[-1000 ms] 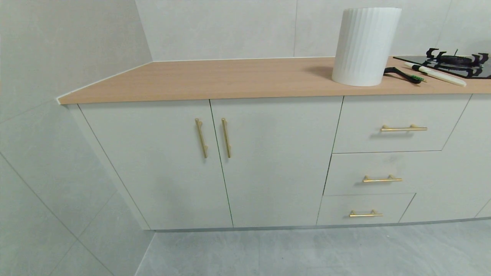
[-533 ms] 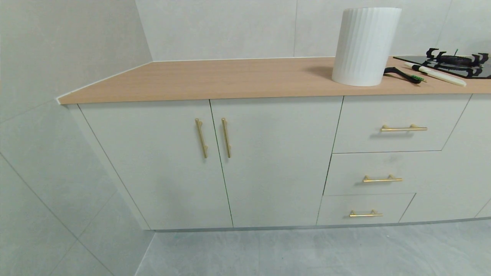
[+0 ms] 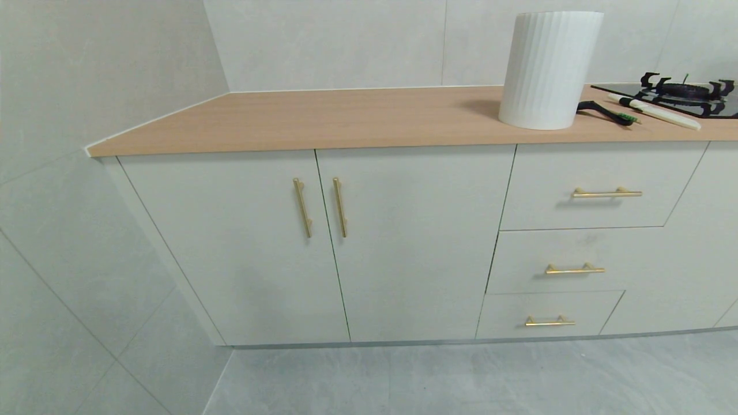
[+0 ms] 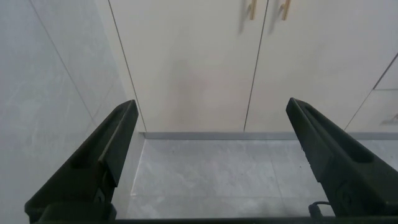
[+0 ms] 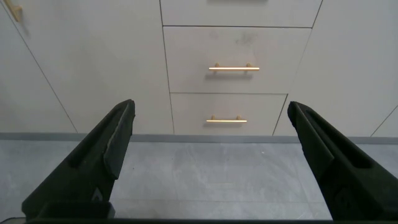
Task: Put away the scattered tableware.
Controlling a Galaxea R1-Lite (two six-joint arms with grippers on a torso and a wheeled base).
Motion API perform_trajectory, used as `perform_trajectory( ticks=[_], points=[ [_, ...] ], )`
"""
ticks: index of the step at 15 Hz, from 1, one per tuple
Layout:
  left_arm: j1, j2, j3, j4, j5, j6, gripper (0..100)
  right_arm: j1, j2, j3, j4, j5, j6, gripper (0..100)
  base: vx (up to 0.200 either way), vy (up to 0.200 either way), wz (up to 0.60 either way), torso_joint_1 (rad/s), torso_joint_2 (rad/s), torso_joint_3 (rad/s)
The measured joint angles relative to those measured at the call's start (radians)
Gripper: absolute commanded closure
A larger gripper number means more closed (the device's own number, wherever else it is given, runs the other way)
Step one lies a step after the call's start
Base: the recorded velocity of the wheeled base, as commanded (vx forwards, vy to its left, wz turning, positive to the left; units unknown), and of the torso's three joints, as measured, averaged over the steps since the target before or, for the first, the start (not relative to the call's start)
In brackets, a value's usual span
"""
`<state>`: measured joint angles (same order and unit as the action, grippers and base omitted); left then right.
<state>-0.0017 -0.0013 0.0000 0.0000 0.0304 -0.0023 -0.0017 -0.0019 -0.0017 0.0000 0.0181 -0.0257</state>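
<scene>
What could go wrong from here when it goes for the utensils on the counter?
The black-handled utensil lies close beside the white container; reaching in may knock it over. The white utensil lies beside the burner grate, which could snag a finger. The left hand and right hand, both open, sit low facing the cabinet; rising could clip the countertop edge.

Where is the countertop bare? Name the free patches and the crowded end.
Free: the wooden countertop from its left end to the white ribbed canister. Crowded: past it, a black-handled tool and a white utensil by the stove burner.
</scene>
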Motion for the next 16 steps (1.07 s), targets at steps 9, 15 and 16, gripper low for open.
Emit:
perform_trajectory(
  ticks=[9,15,16],
  points=[
    [0.001,0.0,0.0,0.0,0.0,0.001,0,0.001,0.0,0.0,0.0,0.0,0.001,0,0.0,-0.156,0.0,0.003,0.0,0.0],
    [0.0,0.0,0.0,0.0,0.0,0.001,0,0.0,0.0,0.0,0.0,0.0,0.005,0,0.0,-0.2,0.0,0.002,0.0,0.003],
    [0.0,0.0,0.0,0.0,0.0,0.001,0,0.0,0.0,0.0,0.0,0.0,0.004,0,0.0,-0.2,0.0,0.002,0.0,0.012]
  ],
)
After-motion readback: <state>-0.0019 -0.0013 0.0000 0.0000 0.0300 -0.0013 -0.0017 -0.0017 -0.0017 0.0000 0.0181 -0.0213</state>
